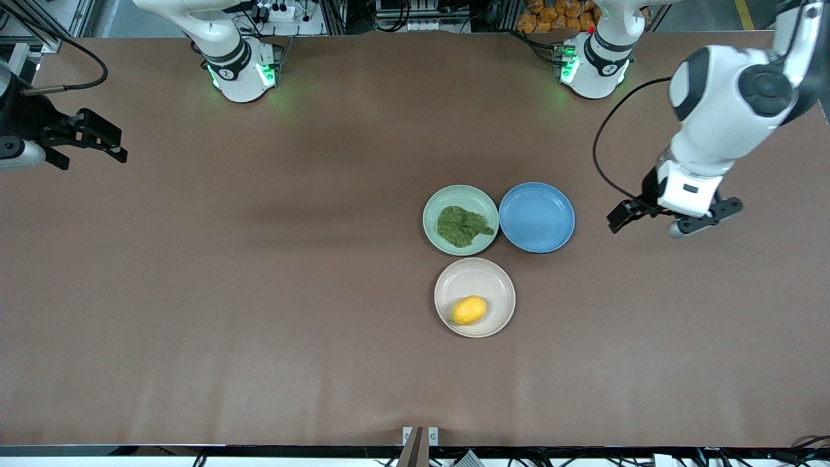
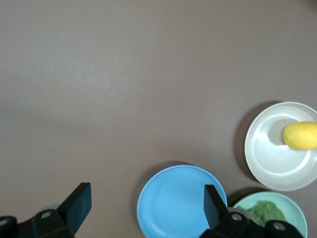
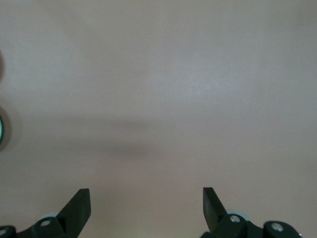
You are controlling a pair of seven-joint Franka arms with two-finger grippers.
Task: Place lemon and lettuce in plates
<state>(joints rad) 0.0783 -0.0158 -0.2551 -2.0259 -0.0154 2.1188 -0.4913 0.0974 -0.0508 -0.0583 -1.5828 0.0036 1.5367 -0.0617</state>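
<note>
Table [image 1: 259, 324]: brown matte cover, fills most of the front view.
Clutter, 12 o'clock: power strip [image 1: 275, 11], cables, metal framing.
Orange items [image 1: 551, 16], 1 o'clock: piled past the table edge.
Light: soft, even.

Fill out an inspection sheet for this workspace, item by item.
Surface: brown table, bare apart from three plates.
Job's things: lettuce lies in the mint green plate; lemon lies in the beige plate.
Clutter: blue plate, nothing in it, beside the mint green plate.
Claws: left claw open, over bare table toward the left arm's end; right claw open, at the right arm's end.
Cables: black cable loops to the left wrist.
Surroundings: equipment past the table edge.
</note>
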